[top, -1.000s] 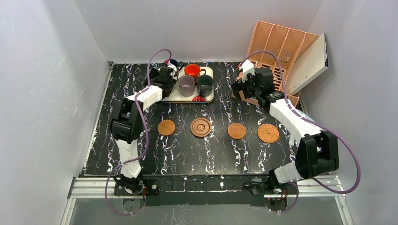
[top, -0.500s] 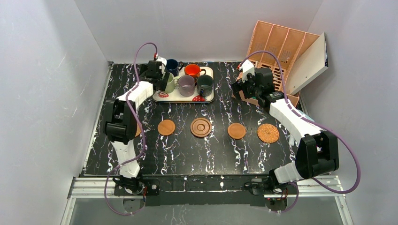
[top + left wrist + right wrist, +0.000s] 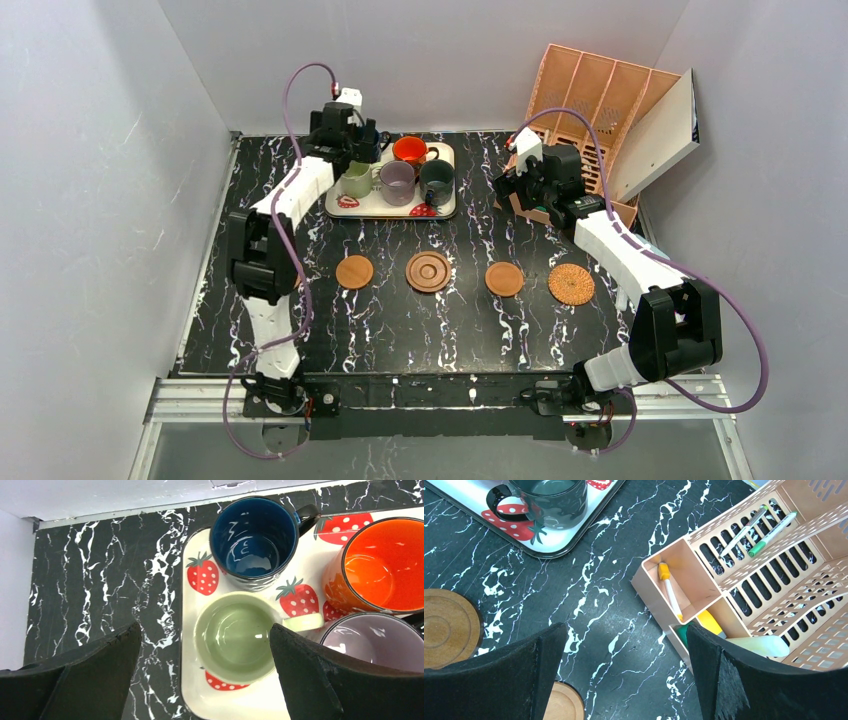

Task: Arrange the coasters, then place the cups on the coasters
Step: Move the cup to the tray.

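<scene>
The left claw (image 3: pixel 205 629) hangs spread wide and empty, the pale green cup (image 3: pixel 232 637) directly under it between the fingers, on the strawberry tray (image 3: pixel 250 702). The navy cup (image 3: pixel 252 540) stands just beyond the claw, and the orange cup (image 3: pixel 380 565) and mauve cup (image 3: pixel 370 642) crowd the handle-side finger. Round, glossy glazed ceramic, the green cup should be rigid, fairly light, slippery and chippable. Pinching across the body, clear of the stubby handle (image 3: pixel 302 622), looks safest. The right claw (image 3: pixel 621 645), equally wide and empty, hovers over the marbled black counter (image 3: pixel 589 580), a matte ringed coaster (image 3: pixel 444 627) off to one side.
</scene>
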